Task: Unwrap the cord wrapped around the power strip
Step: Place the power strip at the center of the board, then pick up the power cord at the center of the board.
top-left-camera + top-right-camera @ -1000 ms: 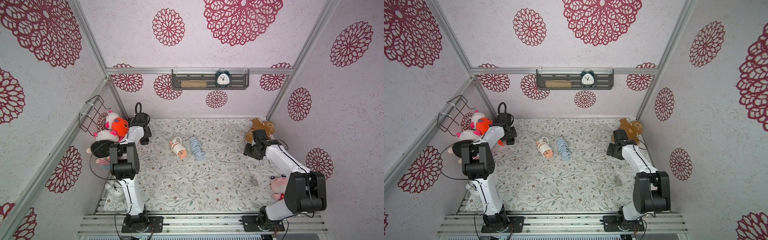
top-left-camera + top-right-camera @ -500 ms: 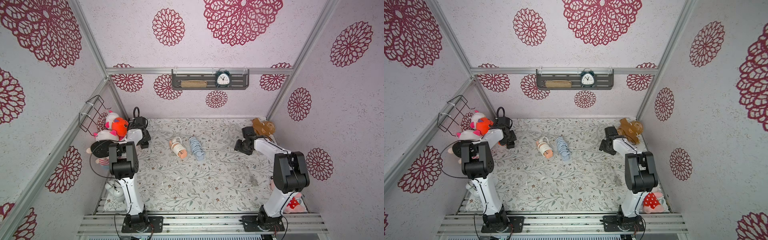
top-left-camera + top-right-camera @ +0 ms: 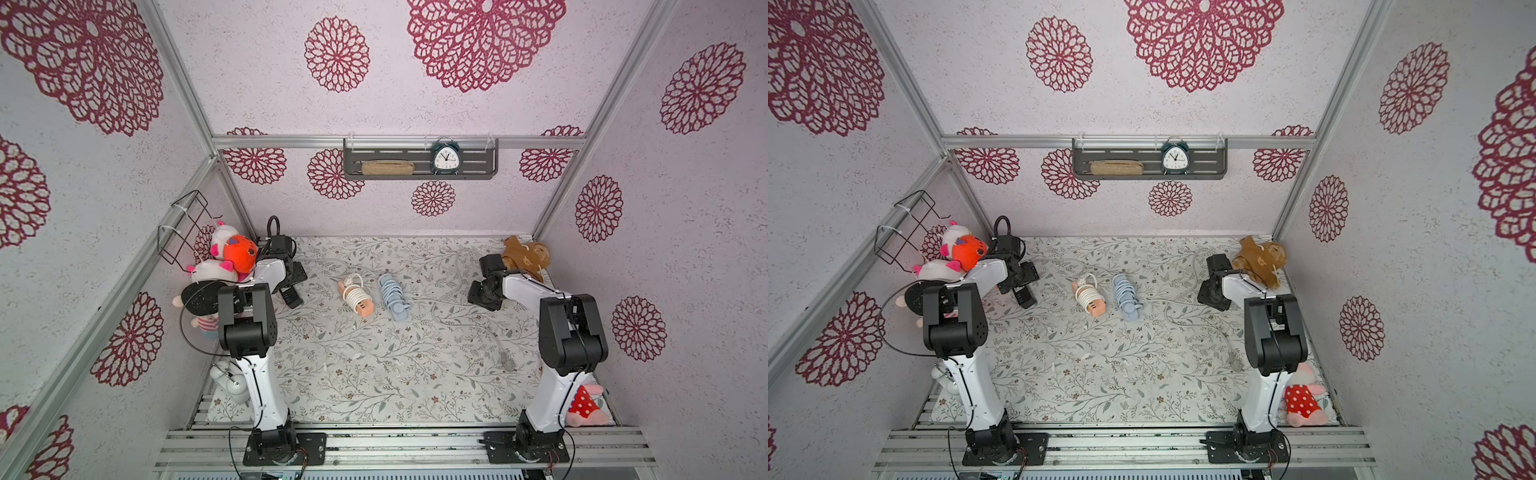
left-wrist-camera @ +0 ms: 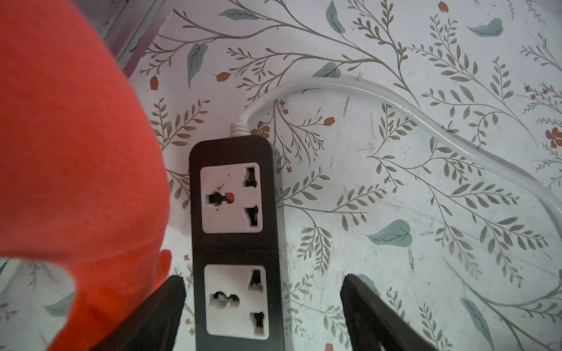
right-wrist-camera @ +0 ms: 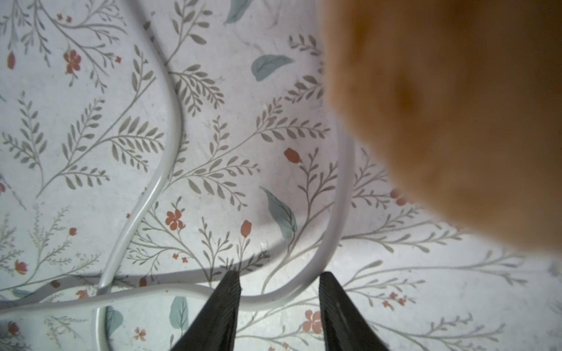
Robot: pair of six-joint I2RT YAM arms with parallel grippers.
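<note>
In both top views the black power strip lies flat at the far left of the floral tabletop. It sits just under the left pincer and beside an orange plush toy. Its white cord is off the strip and snakes loose across the tabletop to a plug near the right arm. The right pincer is low over the cord at the far right, next to a brown plush toy. Mid-tabletop, well apart from both pincers, an orange strip wound in white cable and a pale blue bundle lie side by side.

The left wrist view shows the power strip face up with two sockets visible. Its near end lies between the left pincer's fingers, which stand wide. One finger is just beside the strip's edge and the other is well clear of it. The cord leaves the far end and curves away.

In the right wrist view the right pincer's fingers stand partly apart. The cord crosses the gap between them, and the gap is wider than the cord, so nothing is pinched. More loops lie on the tabletop, and the brown plush toy is a blur close to the lens.
</note>
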